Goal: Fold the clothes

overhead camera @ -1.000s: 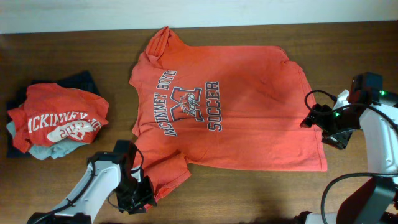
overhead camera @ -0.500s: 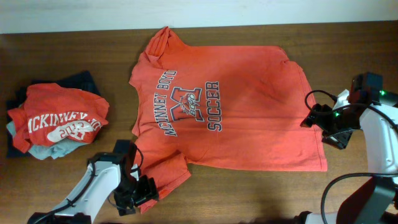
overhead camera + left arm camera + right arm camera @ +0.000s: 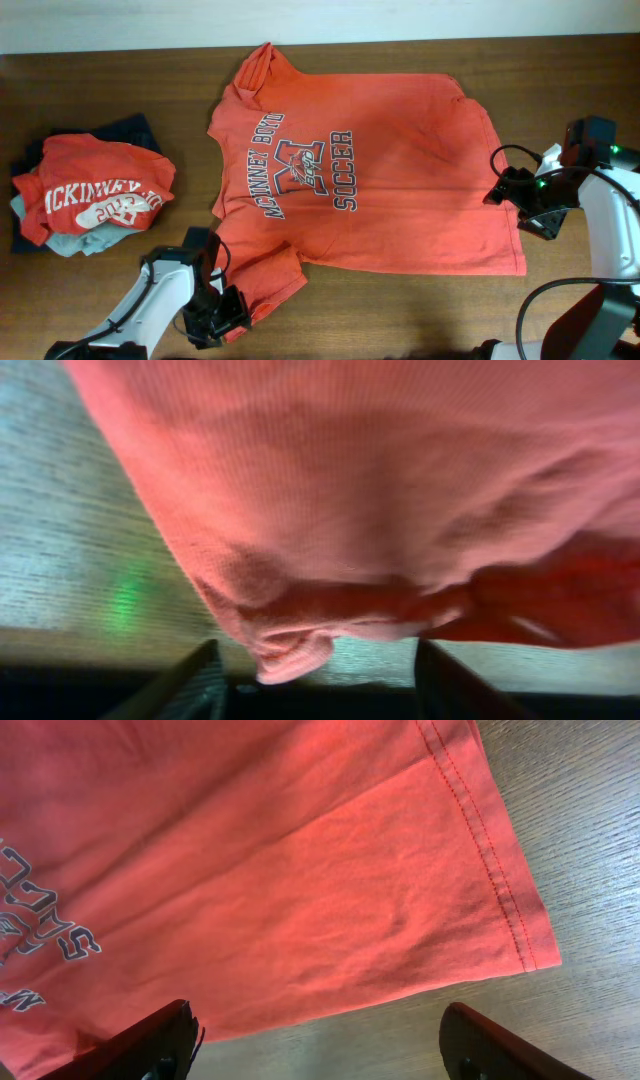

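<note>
The orange-red T-shirt lies spread flat, print up, across the middle of the wooden table, with its collar toward the left. My left gripper is at the edge of the near sleeve. In the left wrist view the sleeve's rumpled hem hangs between the jaws of my left gripper, which stand apart and are not clamped on it. My right gripper stands open at the shirt's bottom hem. In the right wrist view my right gripper is over the shirt's edge, near its corner.
A pile of folded garments sits at the table's left, a red shirt with white print on top of pale blue and navy ones. A white wall runs along the far edge. Cables loop by the right arm.
The left gripper shifted slightly at the sleeve's edge, and its jaws stand wider than a second ago. The shirt and the right arm have not moved.
</note>
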`<action>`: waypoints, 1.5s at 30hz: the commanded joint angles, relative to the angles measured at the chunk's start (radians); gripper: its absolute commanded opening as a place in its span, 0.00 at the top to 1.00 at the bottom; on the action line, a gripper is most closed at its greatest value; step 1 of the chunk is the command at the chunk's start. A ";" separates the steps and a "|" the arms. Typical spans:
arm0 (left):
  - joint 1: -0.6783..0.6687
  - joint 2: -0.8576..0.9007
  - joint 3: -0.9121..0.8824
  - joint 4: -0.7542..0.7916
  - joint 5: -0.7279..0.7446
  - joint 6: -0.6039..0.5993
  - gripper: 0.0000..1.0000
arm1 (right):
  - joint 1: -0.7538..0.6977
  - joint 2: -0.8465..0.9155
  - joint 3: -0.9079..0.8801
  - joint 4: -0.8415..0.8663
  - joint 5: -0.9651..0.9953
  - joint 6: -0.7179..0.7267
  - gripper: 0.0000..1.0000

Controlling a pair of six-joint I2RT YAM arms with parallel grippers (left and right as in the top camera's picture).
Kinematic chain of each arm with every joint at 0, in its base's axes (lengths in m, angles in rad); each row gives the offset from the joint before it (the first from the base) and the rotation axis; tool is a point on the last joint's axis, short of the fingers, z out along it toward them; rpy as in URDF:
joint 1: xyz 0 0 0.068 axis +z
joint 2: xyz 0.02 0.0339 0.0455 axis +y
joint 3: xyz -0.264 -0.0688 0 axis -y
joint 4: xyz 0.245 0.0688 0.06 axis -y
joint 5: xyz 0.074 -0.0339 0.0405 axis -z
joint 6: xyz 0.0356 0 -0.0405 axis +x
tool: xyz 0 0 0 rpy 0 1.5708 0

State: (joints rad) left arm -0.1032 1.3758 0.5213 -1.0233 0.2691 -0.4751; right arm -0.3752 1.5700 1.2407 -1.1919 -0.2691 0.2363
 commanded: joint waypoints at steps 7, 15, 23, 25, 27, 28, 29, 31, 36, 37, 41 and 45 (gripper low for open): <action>0.003 -0.012 0.048 -0.019 -0.003 0.014 1.00 | 0.000 0.000 -0.002 0.003 0.020 0.008 0.18; 0.003 -0.014 0.500 -0.295 -0.116 0.114 1.00 | -0.059 0.003 -0.002 0.020 0.072 0.061 0.17; 0.003 -0.014 0.620 -0.317 -0.159 0.130 1.00 | -0.248 0.070 -0.101 0.019 0.063 0.061 0.17; 0.003 -0.014 0.620 -0.314 -0.159 0.130 1.00 | -0.278 0.090 -0.167 0.049 0.043 0.061 0.17; 0.003 -0.014 0.620 -0.313 -0.159 0.130 1.00 | -0.302 0.098 -0.227 0.094 0.047 0.061 0.17; 0.003 -0.014 0.620 -0.312 -0.159 0.130 1.00 | -0.313 0.099 -0.255 0.118 0.049 0.063 0.17; 0.003 -0.014 0.620 -0.311 -0.159 0.130 1.00 | -0.325 0.099 -0.284 0.141 0.059 0.080 0.17; 0.003 -0.014 0.620 -0.306 -0.159 0.130 1.00 | -0.354 0.099 -0.342 0.182 0.081 0.119 0.17; 0.003 -0.014 0.620 -0.295 -0.159 0.130 1.00 | -0.397 0.099 -0.431 0.299 0.002 0.120 0.17; 0.003 -0.014 0.620 -0.291 -0.159 0.130 1.00 | -0.397 0.099 -0.454 0.346 -0.042 0.116 0.18; 0.003 -0.014 0.620 -0.286 -0.162 0.130 1.00 | -0.397 0.099 -0.510 0.471 -0.129 0.117 0.44; 0.003 -0.014 0.620 -0.287 -0.162 0.130 1.00 | -0.397 0.090 -0.495 0.449 -0.146 0.109 0.74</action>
State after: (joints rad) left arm -0.1032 1.3716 1.1267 -1.3125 0.1181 -0.3588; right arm -0.7765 1.6234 0.7746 -0.7284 -0.3820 0.3618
